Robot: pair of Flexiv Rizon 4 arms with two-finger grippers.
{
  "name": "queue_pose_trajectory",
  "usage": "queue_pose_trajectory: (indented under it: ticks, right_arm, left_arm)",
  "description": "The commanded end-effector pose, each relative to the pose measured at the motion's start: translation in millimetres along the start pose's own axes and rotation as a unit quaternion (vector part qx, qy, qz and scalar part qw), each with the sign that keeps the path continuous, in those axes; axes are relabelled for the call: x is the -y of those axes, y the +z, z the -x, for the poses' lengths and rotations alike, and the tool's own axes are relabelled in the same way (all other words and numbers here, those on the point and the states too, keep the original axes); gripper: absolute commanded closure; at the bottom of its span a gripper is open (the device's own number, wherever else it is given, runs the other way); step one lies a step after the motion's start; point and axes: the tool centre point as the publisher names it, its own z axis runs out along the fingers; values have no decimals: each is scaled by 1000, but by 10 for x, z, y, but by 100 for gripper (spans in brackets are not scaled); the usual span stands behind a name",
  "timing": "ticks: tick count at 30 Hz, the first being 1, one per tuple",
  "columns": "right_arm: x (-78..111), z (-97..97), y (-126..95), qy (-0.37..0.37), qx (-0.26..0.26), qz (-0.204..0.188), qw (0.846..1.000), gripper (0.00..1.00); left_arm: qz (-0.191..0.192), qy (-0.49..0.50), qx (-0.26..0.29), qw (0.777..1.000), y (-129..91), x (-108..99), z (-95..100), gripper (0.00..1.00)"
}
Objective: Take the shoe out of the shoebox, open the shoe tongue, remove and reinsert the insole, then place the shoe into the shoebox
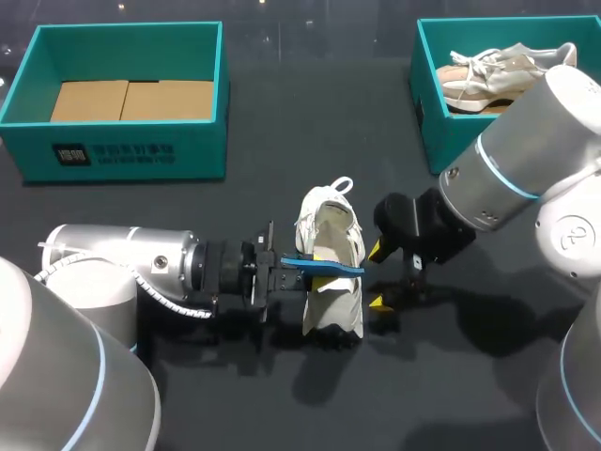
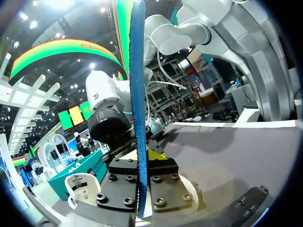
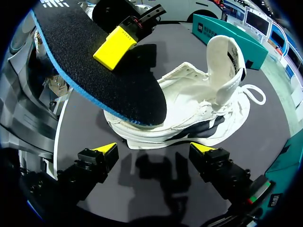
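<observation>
left gripper clamped on the insole, holding it just over the shoe, which lies on the table. right gripper spread open beside the shoe, gripping nothing. risk: shoe is unheld, so pushing the insole in could slide it or buckle the insole.

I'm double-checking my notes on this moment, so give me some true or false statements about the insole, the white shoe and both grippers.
1. The left gripper is shut on the blue-edged insole. True.
2. The white shoe lies inside a shoebox. False: it sits on the table, between the two grippers.
3. The right gripper is open and holds nothing. True.
4. The insole is seated inside the white shoe. False: it is held out of the shoe, above it.
5. The right-hand shoebox is empty. False: beige shoes lie in it.
</observation>
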Motion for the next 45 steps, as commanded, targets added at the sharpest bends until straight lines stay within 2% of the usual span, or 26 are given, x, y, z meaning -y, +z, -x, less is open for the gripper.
queue_pose_trajectory:
  ticks: [1,17,35,40,45]
  right_arm:
    - [-4,-8,9,0,1,-1,1000,0]
    - [-4,-8,9,0,1,-1,1000,0]
    - [-4,-8,9,0,1,-1,1000,0]
    - [-4,-8,9,0,1,-1,1000,0]
    - [-4,-8,9,0,1,-1,1000,0]
  left_arm:
    - [-5,2,4,1000,47,-90,12,100]
    - [8,-7,23,1000,34,-325,65,100]
    - [38,-19,25,999,-2,-644,58,100]
    - [60,-15,21,998,1,-744,52,100]
    - [65,-17,23,997,-5,-766,64,100]
